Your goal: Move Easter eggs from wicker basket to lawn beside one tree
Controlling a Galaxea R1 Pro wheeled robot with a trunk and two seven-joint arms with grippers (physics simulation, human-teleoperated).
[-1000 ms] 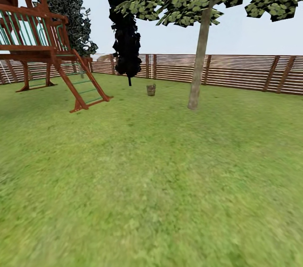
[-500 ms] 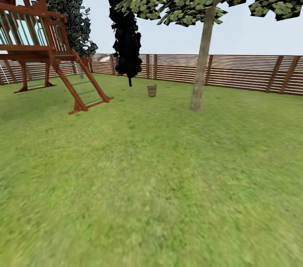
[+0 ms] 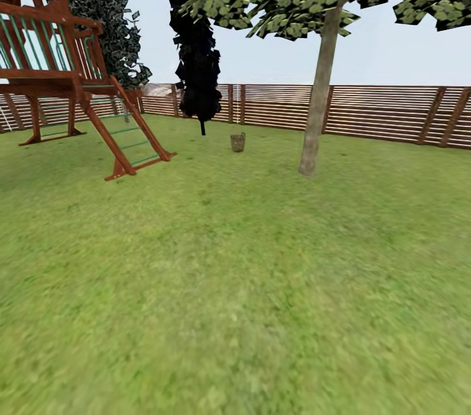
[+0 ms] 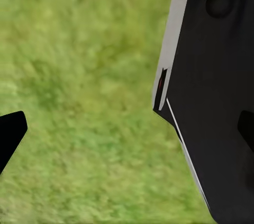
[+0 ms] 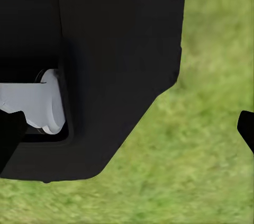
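Drifting right since before — tree [image 3: 316,107] and wicker basket [image 3: 237,142] alike — camera shift; tool states: cannot tell.

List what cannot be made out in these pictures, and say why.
- Wicker basket, head view: far off and too small to show whether any eggs lie inside.
- Tree, head view: canopy cut off by the top edge.
- Wooden play tower, head view: cut off by the left and top edges.
- Jaws, both wrist views: dark robot bodywork blocks much of each picture over the lawn, so whether they stand open or shut cannot be told.
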